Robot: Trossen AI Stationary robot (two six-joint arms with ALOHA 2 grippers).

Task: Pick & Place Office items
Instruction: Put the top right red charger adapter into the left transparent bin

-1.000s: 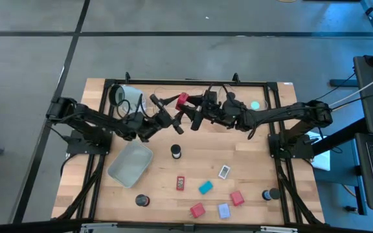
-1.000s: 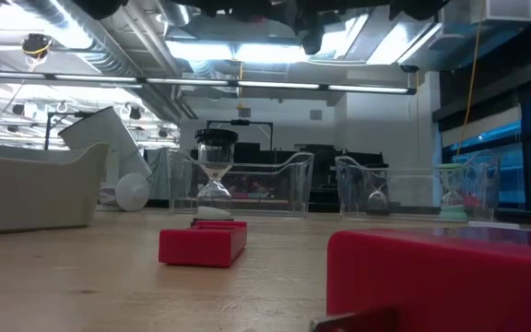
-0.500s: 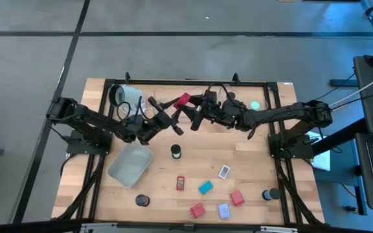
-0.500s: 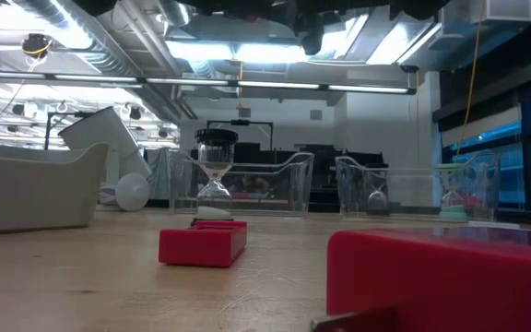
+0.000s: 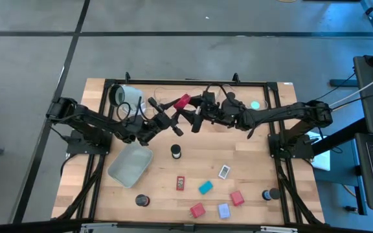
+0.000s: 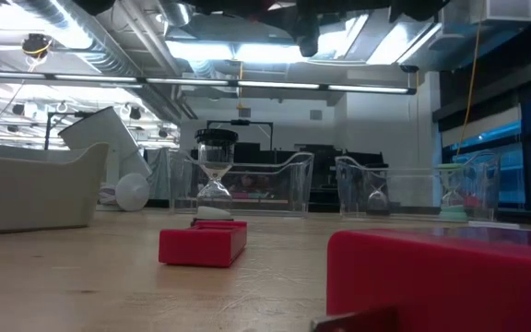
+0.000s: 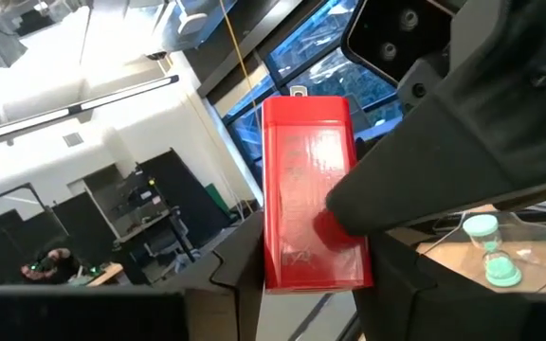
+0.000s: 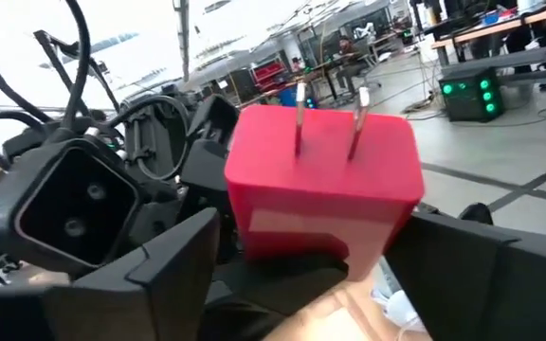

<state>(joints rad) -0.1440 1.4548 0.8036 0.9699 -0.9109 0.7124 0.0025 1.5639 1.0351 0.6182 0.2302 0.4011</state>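
Note:
A red block with two metal prongs hangs high over the table's far middle, between my two grippers. My left gripper reaches in from the left and is shut on it. My right gripper faces it from the right and is open, with a finger standing on each side of the block. The other office items lie on the table's near half: a black cylinder, a red card, a teal piece, a white card, red blocks and a blue block. My left gripper pinches the red block between its two fingers, on two opposite sides near one end. The fingers come level from the table's left. The block is held clear of the table, and its free end reaches between my right gripper's fingers.
A grey-blue tray lies at the left. A white cylinder lies at the far left. A mint-green disc is at the far right. Two more black cylinders stand near the front edge. Clear trays stand at the far side.
My left gripper has shut on the red block, and my right gripper has opened around it. Both arms have stayed in place. The block has tipped slightly and stays in the air between them.

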